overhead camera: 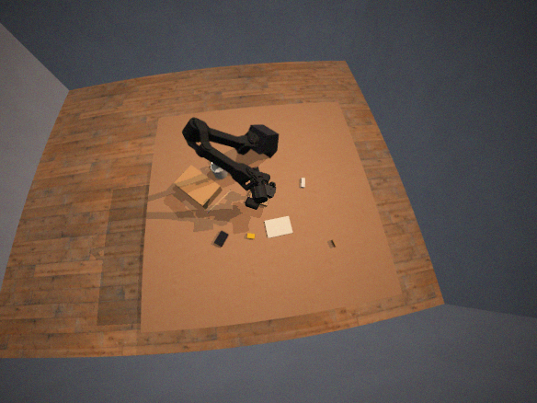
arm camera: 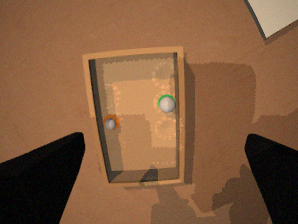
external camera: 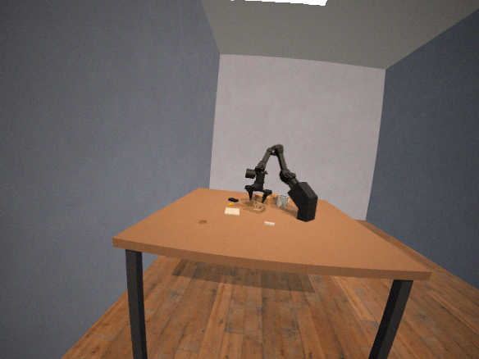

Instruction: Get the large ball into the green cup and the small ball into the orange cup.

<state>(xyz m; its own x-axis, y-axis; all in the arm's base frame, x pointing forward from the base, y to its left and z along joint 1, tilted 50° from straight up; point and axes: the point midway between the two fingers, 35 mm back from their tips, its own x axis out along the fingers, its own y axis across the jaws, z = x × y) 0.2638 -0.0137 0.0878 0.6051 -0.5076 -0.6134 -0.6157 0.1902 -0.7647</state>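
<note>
In the wrist view the wooden puzzle [arm camera: 137, 116] lies flat on the table under its clear cover. The large grey ball sits in the green cup ring on the right side of the tray. The small grey ball sits in the orange cup ring on the left side. My gripper [arm camera: 168, 143] is open wide and empty. It hovers above the puzzle, with one black finger out on each side and neither touching it. In the top view the gripper [overhead camera: 257, 199] hangs over the middle of the table. In the exterior view the gripper [external camera: 258, 192] stands just above the puzzle [external camera: 257, 207].
A cardboard box [overhead camera: 198, 185] and a mug [overhead camera: 218, 169] stand left of the arm. A white pad [overhead camera: 278, 226], a black block [overhead camera: 221, 238], a yellow block [overhead camera: 250, 236], a small white block [overhead camera: 302, 182] and a small dark block [overhead camera: 331, 243] lie around. The robot base [overhead camera: 263, 138] is behind.
</note>
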